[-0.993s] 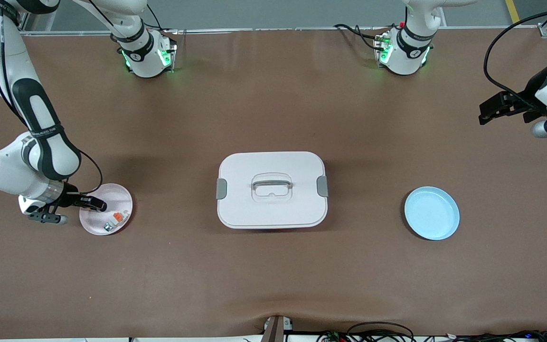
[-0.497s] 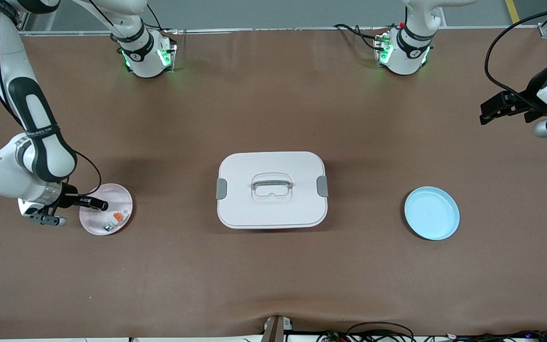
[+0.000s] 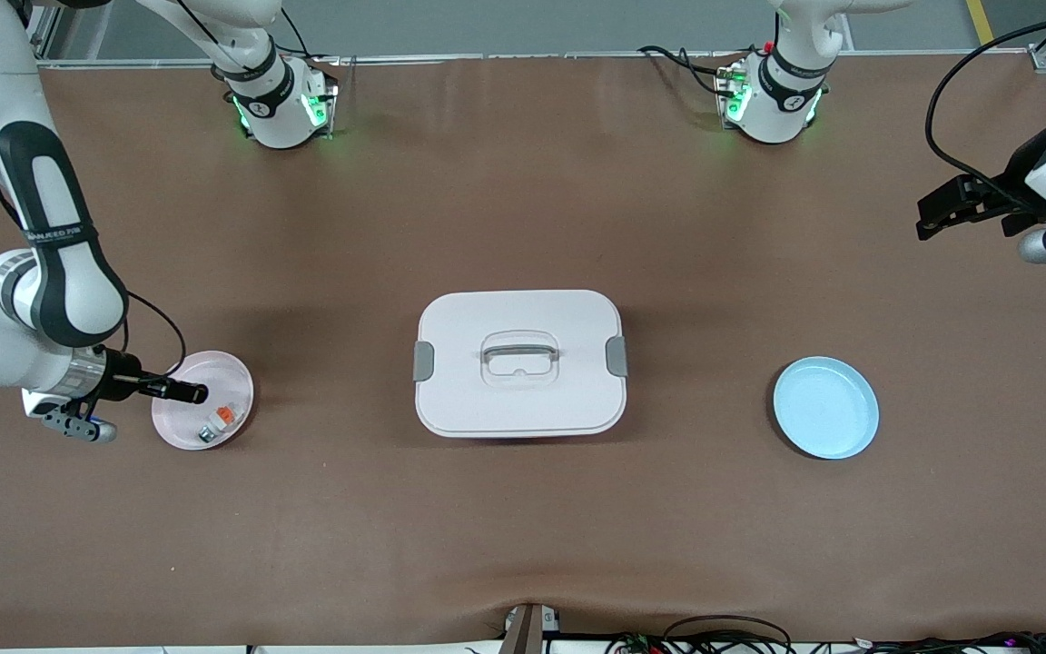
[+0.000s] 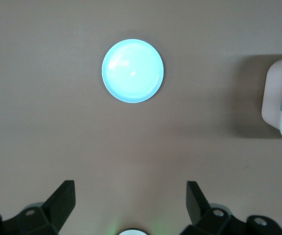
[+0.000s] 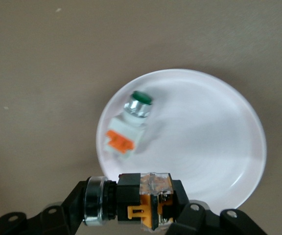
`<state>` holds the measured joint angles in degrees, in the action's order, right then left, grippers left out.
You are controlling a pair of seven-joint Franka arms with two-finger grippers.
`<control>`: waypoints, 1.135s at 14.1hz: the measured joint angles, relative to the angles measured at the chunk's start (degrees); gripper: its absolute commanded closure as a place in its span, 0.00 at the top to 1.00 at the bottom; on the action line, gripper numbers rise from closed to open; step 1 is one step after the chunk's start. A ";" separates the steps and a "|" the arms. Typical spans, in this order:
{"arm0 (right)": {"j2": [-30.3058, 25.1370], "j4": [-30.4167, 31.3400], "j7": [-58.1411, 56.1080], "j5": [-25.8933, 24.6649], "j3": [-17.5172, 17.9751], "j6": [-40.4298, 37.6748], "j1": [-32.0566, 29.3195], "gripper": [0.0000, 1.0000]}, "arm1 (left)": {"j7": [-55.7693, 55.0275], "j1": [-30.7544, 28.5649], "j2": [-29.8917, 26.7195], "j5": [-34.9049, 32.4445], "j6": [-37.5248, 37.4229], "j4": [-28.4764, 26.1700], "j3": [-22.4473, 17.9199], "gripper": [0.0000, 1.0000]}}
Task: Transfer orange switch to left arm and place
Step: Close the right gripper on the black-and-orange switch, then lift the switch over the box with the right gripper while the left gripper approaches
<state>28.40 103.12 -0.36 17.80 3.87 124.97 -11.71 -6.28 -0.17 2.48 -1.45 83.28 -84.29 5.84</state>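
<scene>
My right gripper is shut on the orange switch, a small black part with a silver ring and an orange block. It holds the switch sideways just above the pink plate at the right arm's end of the table. In the right wrist view the switch fills the gap in the right gripper, over the pink plate's rim. The white box stands shut at the table's middle. My left gripper waits open and empty in the air at the left arm's end; the left gripper looks down on the table and the light blue plate.
A white-grey part with an orange tab and a green cap lies on the pink plate; the right wrist view shows this part too. An empty light blue plate sits between the box and the left arm's end. The left wrist view shows the blue plate and the box's edge.
The right arm's wrist and elbow have swung outward toward the table's end, while its fingertips with the switch stay over the pink plate. The left arm has barely moved.
</scene>
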 measured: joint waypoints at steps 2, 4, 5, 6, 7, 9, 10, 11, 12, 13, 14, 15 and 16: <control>-1.98 -0.77 7.62 0.01 0.07 -3.24 2.85 0.00 | 0.00 0.01 0.06 0.00 1.89 -0.01 0.00 1.00; -3.70 -2.32 15.72 0.02 0.17 -6.88 5.84 0.00 | 0.00 -0.05 0.53 0.00 3.50 -0.03 -0.01 1.00; -4.39 -3.35 20.27 0.04 0.22 -8.44 7.38 0.00 | 0.00 -0.09 0.95 0.00 4.30 -0.06 -0.02 1.00; -4.96 -4.58 25.11 0.06 0.27 -10.05 8.94 0.00 | -0.01 -0.13 1.54 0.00 5.09 -0.10 -0.03 1.00; -5.42 -5.89 30.21 0.08 0.32 -11.67 10.42 0.00 | -0.01 -0.21 2.27 0.00 5.63 -0.13 -0.04 1.00; -5.85 -9.10 39.79 0.25 0.76 -14.91 12.90 0.00 | -0.01 -0.33 3.69 0.00 6.42 -0.13 -0.07 1.00; -5.89 -10.93 44.34 0.93 1.04 -16.47 13.98 0.00 | -0.01 -0.35 4.09 0.00 6.87 -0.13 -0.07 1.00; -5.92 -12.66 48.69 2.70 1.30 -17.59 14.91 0.00 | -0.01 -0.33 4.25 0.00 7.16 -0.12 -0.05 1.00; -5.94 -14.09 52.72 5.15 1.56 -18.13 15.68 0.00 | 0.00 -0.27 4.27 0.00 7.25 -0.11 -0.03 1.00; -5.94 -15.30 56.49 7.41 1.69 -18.32 16.55 0.00 | 0.09 -0.20 4.26 0.00 7.25 -0.09 0.00 1.00; -5.94 -16.55 60.24 8.58 1.76 -18.35 17.75 0.00 | 0.18 -0.17 4.26 0.00 7.25 -0.08 0.02 1.00; -5.95 -17.88 64.20 8.93 1.80 -18.37 19.35 0.00 | 0.28 -0.17 4.25 0.00 7.19 -0.07 0.02 1.00; -5.95 -18.92 68.12 9.02 1.83 -18.37 21.05 0.00 | 0.33 -0.15 4.19 0.00 6.95 -0.06 0.03 1.00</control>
<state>22.45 84.20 67.77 26.81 5.69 106.60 9.34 -5.95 -0.32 6.67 -1.45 90.24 -84.35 5.88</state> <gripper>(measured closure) 0.273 0.000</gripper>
